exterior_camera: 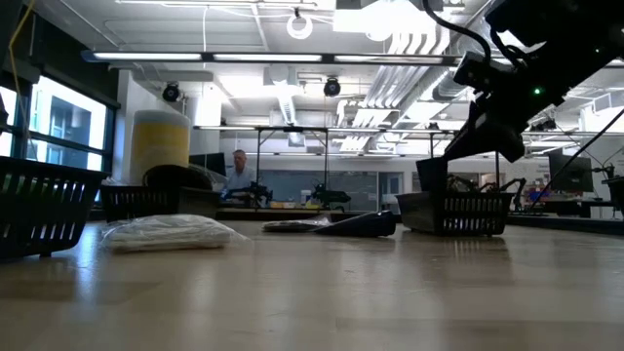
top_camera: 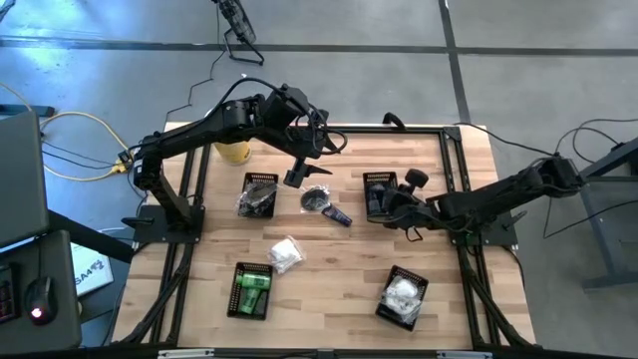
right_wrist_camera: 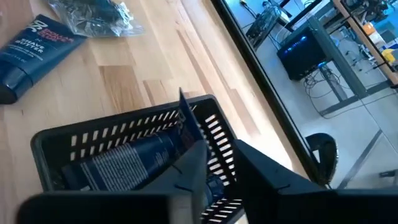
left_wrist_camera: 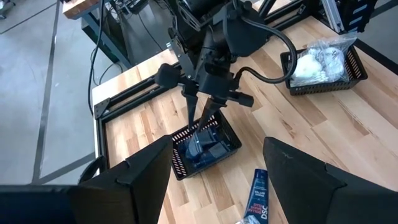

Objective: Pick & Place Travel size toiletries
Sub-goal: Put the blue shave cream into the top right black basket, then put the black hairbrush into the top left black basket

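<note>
Where baskets (top_camera: 382,195) crowd, loose tube (top_camera: 338,215)

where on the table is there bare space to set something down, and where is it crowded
Free: the bare wood between the basket of green bottles and the basket of white packets, and the far right corner beyond the basket of blue tubes. Crowded: the middle, where the left gripper hovers over a loose blue tube, with the right gripper at the tube basket.
</note>
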